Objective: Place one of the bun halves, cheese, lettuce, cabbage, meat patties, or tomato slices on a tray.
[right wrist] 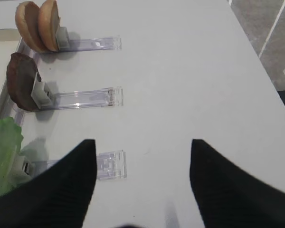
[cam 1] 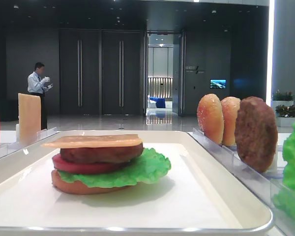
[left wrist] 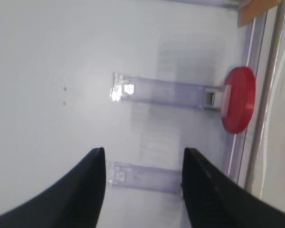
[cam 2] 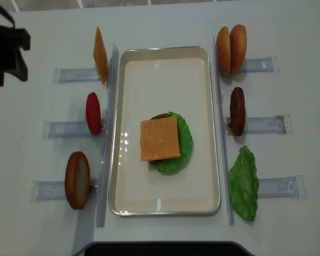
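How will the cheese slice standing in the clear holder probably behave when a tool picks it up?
The standing cheese slice probably is stiff: in the overhead view it stands on edge in its holder without bending. It looks thin and smooth, so it is likely light and may slip between the fingers. Being flat and square, it should not roll, but it may fall flat if it is released upright.

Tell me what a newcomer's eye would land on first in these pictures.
First, the half-built burger in the middle of the tray: a cheese slice tops a patty, tomato, lettuce and bun. Spare ingredients stand in clear racks on both sides. Both grippers, left and right, hover open over bare table.
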{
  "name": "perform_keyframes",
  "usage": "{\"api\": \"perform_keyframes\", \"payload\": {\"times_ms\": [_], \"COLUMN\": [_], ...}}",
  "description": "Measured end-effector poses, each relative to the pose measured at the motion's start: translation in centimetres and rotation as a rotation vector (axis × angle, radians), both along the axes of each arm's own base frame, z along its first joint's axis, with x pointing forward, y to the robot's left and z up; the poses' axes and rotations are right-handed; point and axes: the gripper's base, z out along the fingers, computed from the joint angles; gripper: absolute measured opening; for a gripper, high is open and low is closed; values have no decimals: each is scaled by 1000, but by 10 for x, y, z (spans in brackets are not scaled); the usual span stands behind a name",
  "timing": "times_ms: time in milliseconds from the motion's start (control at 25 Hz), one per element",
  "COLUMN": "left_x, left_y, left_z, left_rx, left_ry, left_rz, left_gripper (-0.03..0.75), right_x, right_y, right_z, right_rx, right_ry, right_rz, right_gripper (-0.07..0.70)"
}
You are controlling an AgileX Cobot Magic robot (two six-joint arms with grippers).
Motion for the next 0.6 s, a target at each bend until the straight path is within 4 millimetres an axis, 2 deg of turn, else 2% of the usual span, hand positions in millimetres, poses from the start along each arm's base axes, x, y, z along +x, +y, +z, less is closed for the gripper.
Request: {"api": "perform_keyframes", "payload": {"times_ms": [160, 320, 440, 600], "left_x": [-53, -102, -131, -158], "left_y": [3, 6, 7, 6], "left_z": [-5, -20, -36, -63], "left_rx": [42, 67, 73, 75], "left_ry": [-15, -28, -37, -98], "left_rz": [0, 15, 16, 9], "left_gripper": [401, 401, 401, 401], "right_x": [0, 0, 0, 0], "right_y": [0, 0, 0, 0], "right_z": [0, 0, 0, 0], "right_rx": [0, 0, 0, 0], "right_ry": [0, 0, 0, 0], "right_rz": [0, 0, 0, 0], "right_gripper": [413, 413, 413, 413]}}
